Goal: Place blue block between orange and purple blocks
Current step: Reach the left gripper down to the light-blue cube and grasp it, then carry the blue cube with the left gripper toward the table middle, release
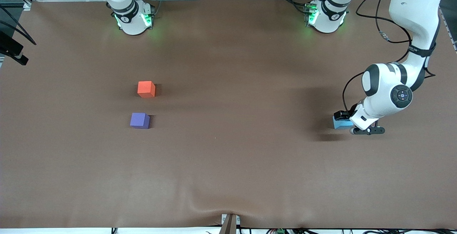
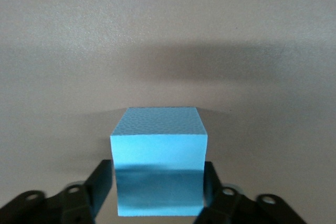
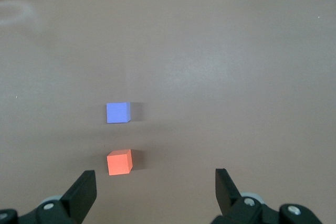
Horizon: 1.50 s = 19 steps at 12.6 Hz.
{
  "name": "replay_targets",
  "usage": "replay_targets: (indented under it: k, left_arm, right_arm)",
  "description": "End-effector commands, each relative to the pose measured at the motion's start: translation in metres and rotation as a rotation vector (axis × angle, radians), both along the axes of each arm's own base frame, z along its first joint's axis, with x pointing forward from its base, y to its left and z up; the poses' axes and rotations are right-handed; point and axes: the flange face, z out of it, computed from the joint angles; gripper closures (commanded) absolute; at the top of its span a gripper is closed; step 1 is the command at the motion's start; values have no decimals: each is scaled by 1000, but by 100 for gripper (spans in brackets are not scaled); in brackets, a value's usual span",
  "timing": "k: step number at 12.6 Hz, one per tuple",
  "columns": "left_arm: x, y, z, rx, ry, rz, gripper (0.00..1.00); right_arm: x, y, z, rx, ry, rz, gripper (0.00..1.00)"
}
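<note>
The left pincer [image 1: 343, 119] sits low at the left arm's end of the bench [image 1: 228, 162], its fingers [image 2: 100, 184] flanking the blue block [image 2: 159, 161], still closing towards two opposite faces. The cube looks light, stiff and matte (foam, by its pebbled skin), so a modest squeeze across flat sides should hold it. It seems to rest on the bench, well apart from the orange block [image 1: 146, 89] and purple block [image 1: 139, 120]. The right pincer [image 3: 156, 190] waits spread wide and empty above that pair.
</note>
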Motion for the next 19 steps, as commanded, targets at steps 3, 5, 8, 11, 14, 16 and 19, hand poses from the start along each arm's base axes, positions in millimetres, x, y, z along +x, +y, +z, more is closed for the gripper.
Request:
replay_targets:
  k: [3,5,8,11,14,16,19]
  left_arm:
    - [1,-45,26,-23,-46,-81,46]
    - [0,-103,53,-59,-84,-158,46]
    - [-12,-225,84,-135,-127,-209,46]
    - [-30,-348,110,-179,-126,-213,47]
    - [-42,-453,109,-212,-121,-216,47]
    - [-42,-497,95,-201,-146,-249,47]
    - [-61,-544,58,-172,-149,-251,46]
  right_arm:
    - [0,-6,5,2,0,-3,0]
    - [0,-6,5,2,0,-3,0]
    - [0,-6,5,2,0,-3,0]
    - [0,-6,5,2,0,-3,0]
    - [1,-6,4,2,1,-3,0]
    - [1,-5,4,2,1,-2,0]
    - [0,-6,5,2,0,-5,0]
